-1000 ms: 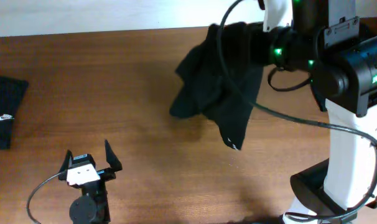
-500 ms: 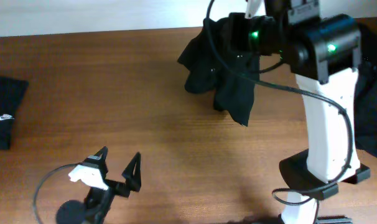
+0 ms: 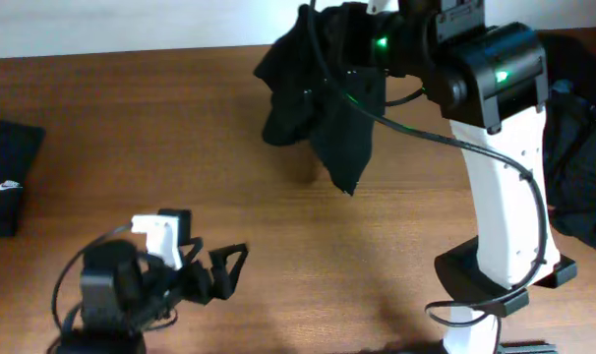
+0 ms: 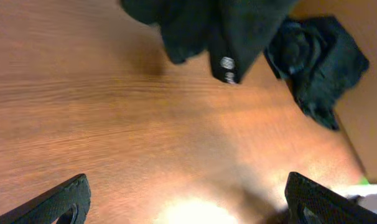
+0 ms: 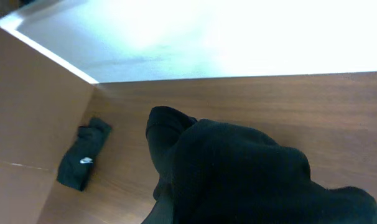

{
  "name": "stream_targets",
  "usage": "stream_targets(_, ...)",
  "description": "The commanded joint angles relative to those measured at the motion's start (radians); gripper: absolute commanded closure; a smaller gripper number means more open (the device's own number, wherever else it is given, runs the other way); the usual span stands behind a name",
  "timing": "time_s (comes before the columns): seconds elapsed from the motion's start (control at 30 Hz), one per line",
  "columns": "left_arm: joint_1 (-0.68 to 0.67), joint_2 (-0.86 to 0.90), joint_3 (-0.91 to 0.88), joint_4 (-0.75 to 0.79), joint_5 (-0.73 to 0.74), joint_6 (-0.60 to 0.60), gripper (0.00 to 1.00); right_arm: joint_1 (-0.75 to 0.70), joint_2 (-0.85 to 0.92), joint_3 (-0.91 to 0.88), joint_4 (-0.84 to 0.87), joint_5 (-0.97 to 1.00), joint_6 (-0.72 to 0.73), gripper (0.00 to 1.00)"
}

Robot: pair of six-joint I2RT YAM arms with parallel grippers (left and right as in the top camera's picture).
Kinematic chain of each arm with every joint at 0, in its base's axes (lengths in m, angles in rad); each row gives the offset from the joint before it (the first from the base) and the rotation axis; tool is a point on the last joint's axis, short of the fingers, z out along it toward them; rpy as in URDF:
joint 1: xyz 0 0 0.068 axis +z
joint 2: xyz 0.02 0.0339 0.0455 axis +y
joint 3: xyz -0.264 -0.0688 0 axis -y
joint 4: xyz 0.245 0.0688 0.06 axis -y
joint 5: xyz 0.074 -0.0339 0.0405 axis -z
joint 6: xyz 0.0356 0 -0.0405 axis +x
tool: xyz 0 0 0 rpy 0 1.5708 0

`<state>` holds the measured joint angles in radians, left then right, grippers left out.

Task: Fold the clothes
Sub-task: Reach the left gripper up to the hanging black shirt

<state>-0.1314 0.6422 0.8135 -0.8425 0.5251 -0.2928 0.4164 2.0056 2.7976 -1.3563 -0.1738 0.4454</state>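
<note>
Moved: shirt [image 3: 323, 108] carried left by right gripper [image 3: 362, 44], pinched on it; cloth hangs beneath, likely to unfurl.
Left gripper [image 3: 224, 273]: spread, empty, shirt ahead.

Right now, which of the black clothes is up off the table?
The garment dangling from the right arm; the folded logo shirt and the right-edge heap lie on the table.

Straight ahead of the open left pincer [image 3: 229, 273] the tabletop [image 3: 160, 118] lies bare. Farther ahead a black garment [image 3: 298, 108] hangs in the way. To the pincer's right stands the right arm [image 3: 500, 206], with a dark heap of clothes [image 3: 578, 147] beyond. A folded garment [image 3: 5, 182] lies well to the left.
</note>
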Motion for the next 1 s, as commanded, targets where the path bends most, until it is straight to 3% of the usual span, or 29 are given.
stream_targets(0.0,-0.1,0.064,0.138,-0.002,-0.047,-0.005,0.01,0.017,-0.018,0.017,0.027,0.005,0.01,0.96)
stream_targets(0.27,-0.482,0.227,0.401,-0.071,-0.535,0.006,0.01,0.017,-0.018,0.017,0.056,0.01,0.008,0.96)
stream_targets(0.43,-0.659,0.336,0.405,-0.015,-0.603,0.006,0.01,0.017,-0.018,0.017,0.079,0.009,0.008,0.96)
stream_targets(0.67,-0.678,0.48,0.402,0.072,-0.701,0.004,0.0,0.017,-0.018,0.017,0.075,0.005,0.009,0.96)
stream_targets(0.97,-0.678,0.819,0.402,0.267,-0.728,-0.143,0.01,0.018,-0.018,0.017,0.074,-0.027,0.009,0.96)
